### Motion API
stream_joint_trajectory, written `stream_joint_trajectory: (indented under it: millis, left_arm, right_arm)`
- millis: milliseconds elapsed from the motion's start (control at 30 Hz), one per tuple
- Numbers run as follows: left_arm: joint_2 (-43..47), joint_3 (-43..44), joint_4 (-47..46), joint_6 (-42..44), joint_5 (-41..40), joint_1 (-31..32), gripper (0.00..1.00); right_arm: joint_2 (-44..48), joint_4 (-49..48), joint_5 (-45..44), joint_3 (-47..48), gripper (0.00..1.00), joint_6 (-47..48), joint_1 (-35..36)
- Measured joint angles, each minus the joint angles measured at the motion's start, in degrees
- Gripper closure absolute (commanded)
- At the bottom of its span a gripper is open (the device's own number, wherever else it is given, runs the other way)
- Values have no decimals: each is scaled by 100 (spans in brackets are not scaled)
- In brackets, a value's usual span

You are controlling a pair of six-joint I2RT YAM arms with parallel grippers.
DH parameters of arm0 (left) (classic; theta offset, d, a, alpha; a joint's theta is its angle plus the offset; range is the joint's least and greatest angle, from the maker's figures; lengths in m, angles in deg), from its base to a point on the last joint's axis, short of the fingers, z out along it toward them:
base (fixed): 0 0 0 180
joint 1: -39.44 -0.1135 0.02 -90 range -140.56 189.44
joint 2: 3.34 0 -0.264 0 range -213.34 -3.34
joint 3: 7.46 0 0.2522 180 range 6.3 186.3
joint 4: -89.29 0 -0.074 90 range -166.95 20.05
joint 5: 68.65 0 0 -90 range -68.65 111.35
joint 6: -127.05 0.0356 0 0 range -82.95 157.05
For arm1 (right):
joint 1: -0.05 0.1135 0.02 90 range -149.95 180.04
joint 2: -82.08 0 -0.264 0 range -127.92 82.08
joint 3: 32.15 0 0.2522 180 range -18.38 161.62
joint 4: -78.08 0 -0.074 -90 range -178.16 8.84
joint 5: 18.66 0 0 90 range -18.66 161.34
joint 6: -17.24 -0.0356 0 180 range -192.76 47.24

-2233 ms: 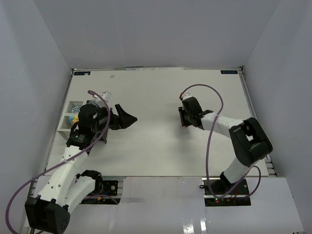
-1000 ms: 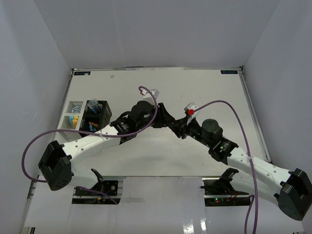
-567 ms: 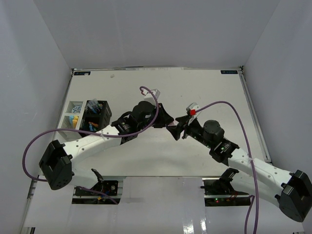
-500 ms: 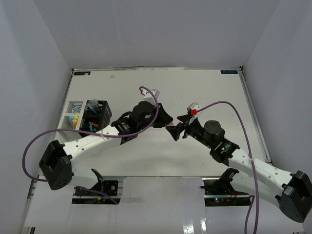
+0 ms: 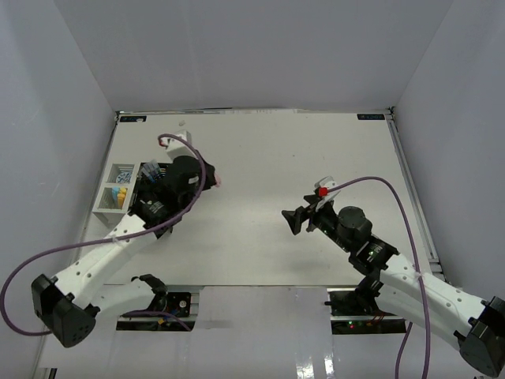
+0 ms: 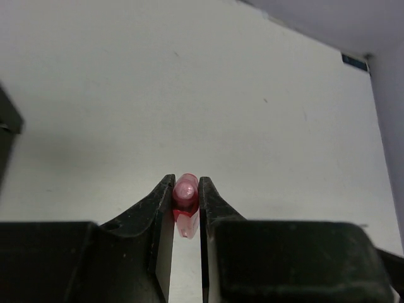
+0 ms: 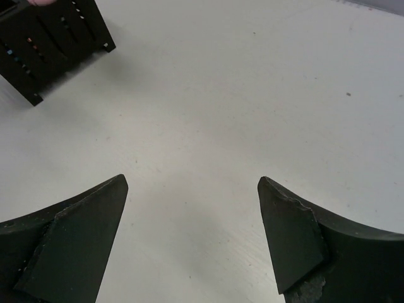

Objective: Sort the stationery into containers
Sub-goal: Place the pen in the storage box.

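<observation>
The white surface is enclosed on three sides by pale grey walls: the left wall, the back wall and the right wall. A small blue label lies at its far-left corner and a second label at its far-right corner. A grey spot marks the far edge, close to the far-left corner.

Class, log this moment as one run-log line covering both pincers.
left pincer: shut on pink marker | near black organizer | right pincer: open, empty, over table | marker not yet stowed

White arms — black fingers, purple cables
</observation>
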Motion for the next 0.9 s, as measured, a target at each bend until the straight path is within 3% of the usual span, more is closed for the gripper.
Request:
stream_joint_trajectory:
  millis: [300, 667, 800, 900]
  left_arm:
    - [1370, -310, 680, 787, -1248, -1921, 88]
    - [1176, -1259, 522, 1296, -907, -3486, 81]
    - [1049, -1292, 509, 1327, -713, -3526, 65]
    - [1060, -1314, 479, 1370, -614, -3526, 43]
  right_arm:
    - [544, 286, -472, -308, 10, 107, -2]
    - [743, 389, -691, -555, 10, 103, -2]
    - [817, 389, -750, -566, 10, 105, -2]
    - [820, 391, -778, -566, 10, 105, -2]
